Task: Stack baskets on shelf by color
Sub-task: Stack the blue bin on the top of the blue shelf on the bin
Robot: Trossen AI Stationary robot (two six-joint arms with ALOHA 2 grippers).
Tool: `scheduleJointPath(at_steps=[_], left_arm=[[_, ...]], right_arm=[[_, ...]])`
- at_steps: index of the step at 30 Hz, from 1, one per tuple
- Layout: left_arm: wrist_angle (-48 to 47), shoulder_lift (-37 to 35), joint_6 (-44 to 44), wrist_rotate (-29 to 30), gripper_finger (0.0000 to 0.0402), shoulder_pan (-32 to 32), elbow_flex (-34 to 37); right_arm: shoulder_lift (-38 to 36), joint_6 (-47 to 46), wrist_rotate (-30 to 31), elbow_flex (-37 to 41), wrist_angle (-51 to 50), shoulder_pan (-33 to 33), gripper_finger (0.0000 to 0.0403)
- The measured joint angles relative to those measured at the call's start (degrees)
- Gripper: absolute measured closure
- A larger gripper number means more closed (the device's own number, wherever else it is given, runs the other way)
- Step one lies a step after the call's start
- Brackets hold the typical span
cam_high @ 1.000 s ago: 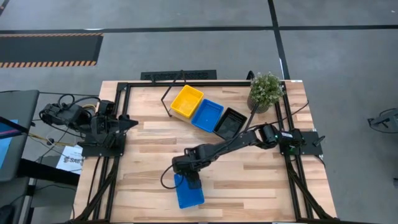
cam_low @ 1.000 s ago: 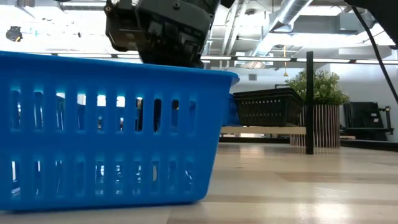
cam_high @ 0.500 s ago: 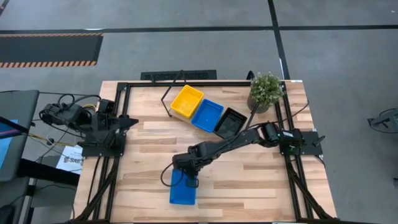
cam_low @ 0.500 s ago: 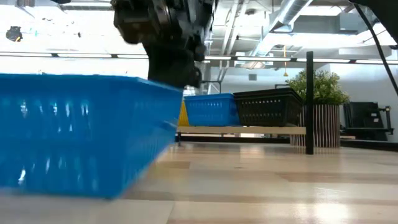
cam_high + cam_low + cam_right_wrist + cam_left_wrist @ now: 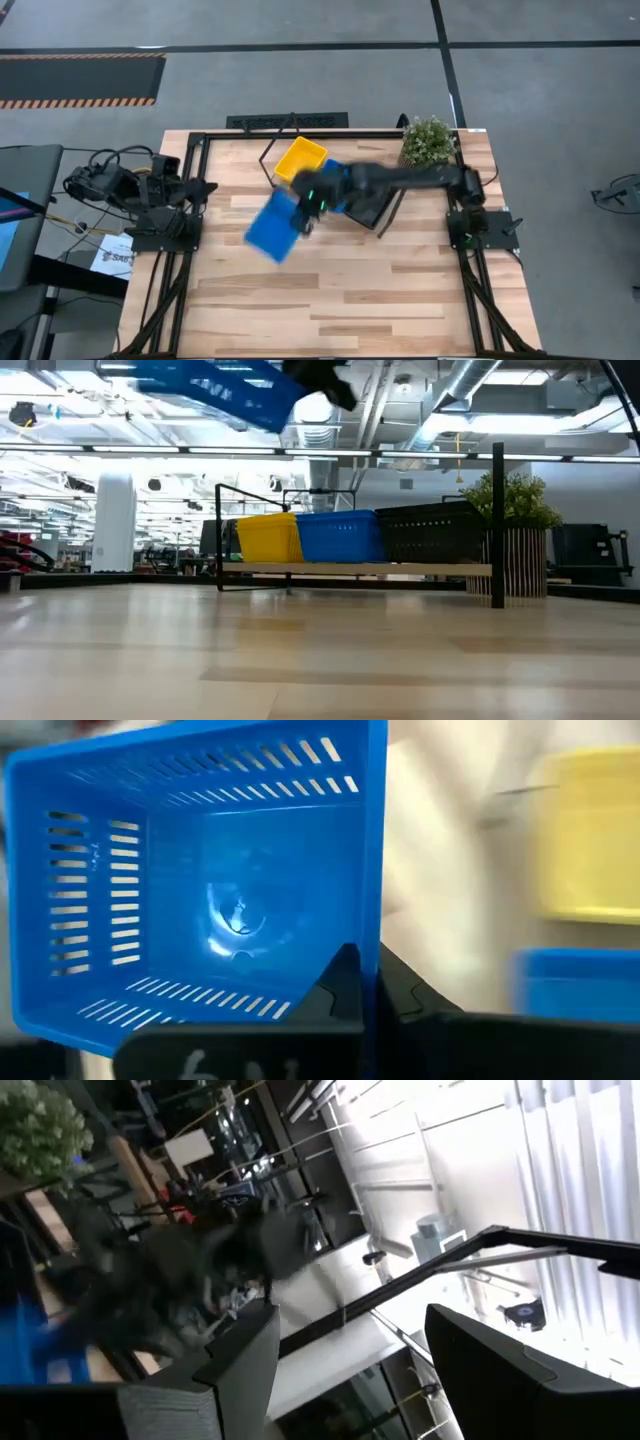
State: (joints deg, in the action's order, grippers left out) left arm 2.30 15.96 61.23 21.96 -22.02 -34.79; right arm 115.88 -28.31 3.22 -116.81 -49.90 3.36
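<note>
While one bright blue slotted plastic basket (image 5: 272, 226) is carried in the air, clear of the light wooden tabletop (image 5: 400, 290), the task is judged to be partly done. No basket is seen lying loose on the tabletop in the high view. The carried basket is held tilted, just short of the shelf's near-left end, and is shown high above the table surface in the low view (image 5: 215, 388).

The right gripper (image 5: 362, 982) is seen clamped over one wall of this basket, with one dark finger inside the rim and one outside. The right arm (image 5: 410, 180) is stretched from its base at the table's right edge across the shelf area toward the left.

Farther back, a light wooden shelf on thin black rod legs (image 5: 400, 570) carries three baskets in a row: a bright yellow plastic basket (image 5: 300, 160), a second bright blue basket (image 5: 340, 536) and a black plastic basket (image 5: 430, 532). The carried basket is judged to belong in the blue one; that placement remains to be made. Whether further baskets are already nested on the shelf cannot be told.

The left arm (image 5: 150, 195) is parked at the table's left edge; its left gripper (image 5: 335, 1370) is shown with its fingers apart and nothing between them.
</note>
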Motion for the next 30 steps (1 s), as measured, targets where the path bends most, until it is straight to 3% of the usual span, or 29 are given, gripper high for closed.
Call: scheduleJointPath(at_steps=[4,8,19,24,30], left_arm=[[0.21,-0.02,-0.91,0.92,0.0164,0.0,0.0],[0.22,-0.02,-1.42,1.09,0.0164,-0.02,0.0],[0.3,0.01,-1.37,4.05,0.0164,-0.02,0.0],[0.14,-0.02,-3.57,9.64,0.0164,-0.02,0.0],[0.08,-0.01,-5.19,12.07,0.0164,-0.02,0.0]], right_arm=[[-3.99,-3.59,2.71,-0.09,-5.47,-6.54,0.0393],[-4.85,1.43,2.15,0.0,-14.5,-13.13,0.0394],[-5.07,22.37,-15.08,0.0,-21.97,-27.17,0.0391],[-4.79,26.8,-18.41,0.0,-23.03,-30.08,0.0394],[-4.79,30.09,-18.95,0.0,-24.53,-31.16,0.0381]])
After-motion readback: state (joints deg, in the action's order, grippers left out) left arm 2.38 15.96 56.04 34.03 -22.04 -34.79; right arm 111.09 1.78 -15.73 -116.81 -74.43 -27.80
